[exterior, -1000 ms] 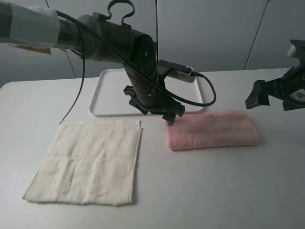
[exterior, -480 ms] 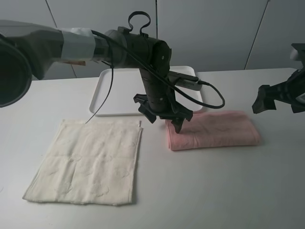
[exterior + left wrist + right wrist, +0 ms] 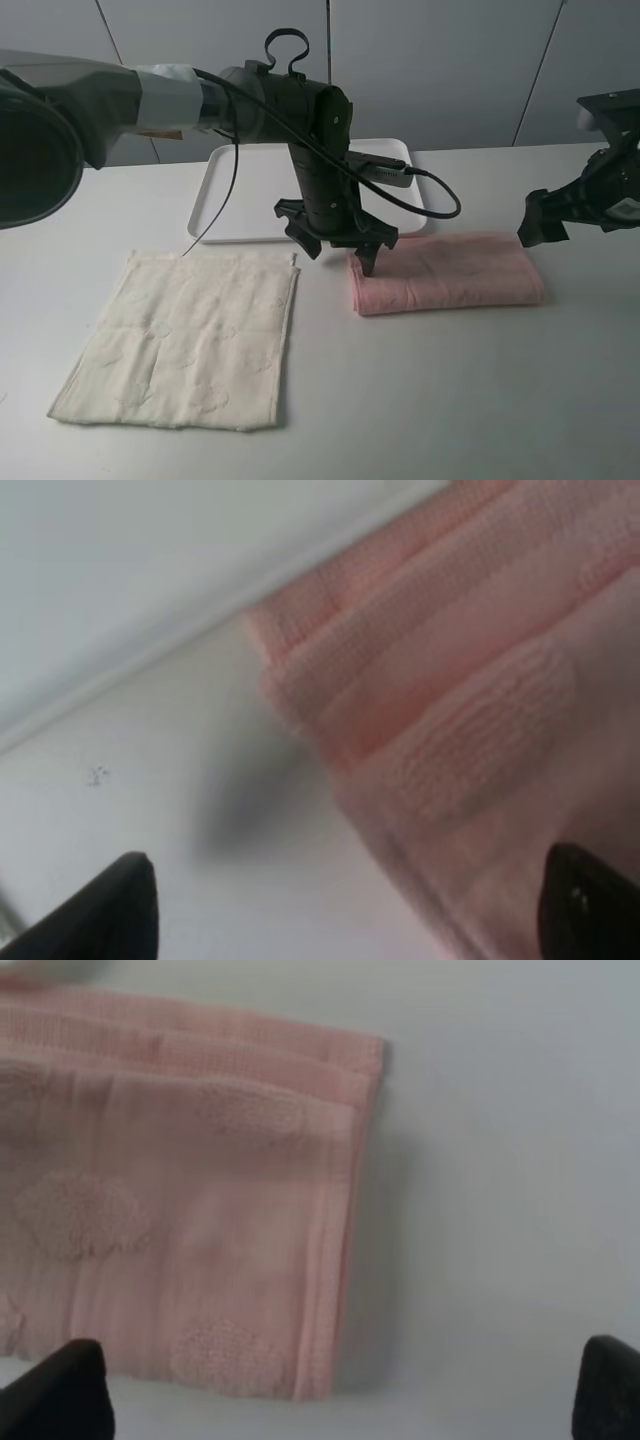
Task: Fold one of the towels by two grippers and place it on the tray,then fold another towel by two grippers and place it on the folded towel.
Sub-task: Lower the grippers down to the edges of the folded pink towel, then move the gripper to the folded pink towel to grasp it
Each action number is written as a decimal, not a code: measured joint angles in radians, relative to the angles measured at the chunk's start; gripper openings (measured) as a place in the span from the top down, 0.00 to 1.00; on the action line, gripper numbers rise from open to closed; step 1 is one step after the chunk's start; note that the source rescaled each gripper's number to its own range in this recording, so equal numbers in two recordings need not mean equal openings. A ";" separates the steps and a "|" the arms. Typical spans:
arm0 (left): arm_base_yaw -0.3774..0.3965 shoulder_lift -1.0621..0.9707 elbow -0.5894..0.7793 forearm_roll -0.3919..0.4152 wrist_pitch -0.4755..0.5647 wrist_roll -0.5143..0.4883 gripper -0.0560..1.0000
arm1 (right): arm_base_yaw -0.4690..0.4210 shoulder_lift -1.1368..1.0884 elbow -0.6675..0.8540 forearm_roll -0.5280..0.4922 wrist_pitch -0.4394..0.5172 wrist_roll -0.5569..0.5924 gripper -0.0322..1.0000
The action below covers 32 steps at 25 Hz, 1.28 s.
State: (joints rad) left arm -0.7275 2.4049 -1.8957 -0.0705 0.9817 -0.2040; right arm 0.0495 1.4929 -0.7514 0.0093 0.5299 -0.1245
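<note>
The pale pink towel lies folded into a long strip on the table, just in front of the white tray. Spread flat at the left is the cream towel. My left gripper hangs open over the pink strip's left end, one finger above the towel and the other over bare table. In the left wrist view the gripper straddles the layered towel corner. Open too, the right gripper hovers well above the strip's right end. The right wrist view shows that gripper above the towel's short edge.
The tray holds nothing. The left arm and its black cable cross over the tray's front right part. Bare table runs in front of both towels.
The left gripper has come down and rightward onto the pink towel's left end. The right gripper has dropped slightly and shifted towards the towel's right end. Neither towel has moved.
</note>
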 joint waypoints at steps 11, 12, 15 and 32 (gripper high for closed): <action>0.000 0.040 -0.021 0.007 0.007 0.000 0.02 | 0.008 0.000 0.000 -0.024 0.054 0.030 0.00; 0.000 0.040 -0.022 0.013 0.008 0.000 0.02 | 0.008 0.000 0.000 -0.024 0.056 0.030 0.00; 0.000 0.040 -0.022 0.017 0.008 0.000 0.02 | 0.012 0.000 0.000 -0.024 0.060 0.030 0.00; 0.000 0.040 -0.022 0.020 0.011 0.004 0.02 | 0.054 0.271 -0.151 -0.136 0.154 0.209 0.00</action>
State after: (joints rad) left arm -0.7275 2.4449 -1.9179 -0.0506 0.9929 -0.2004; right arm 0.1038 1.7638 -0.9029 -0.1262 0.6843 0.0847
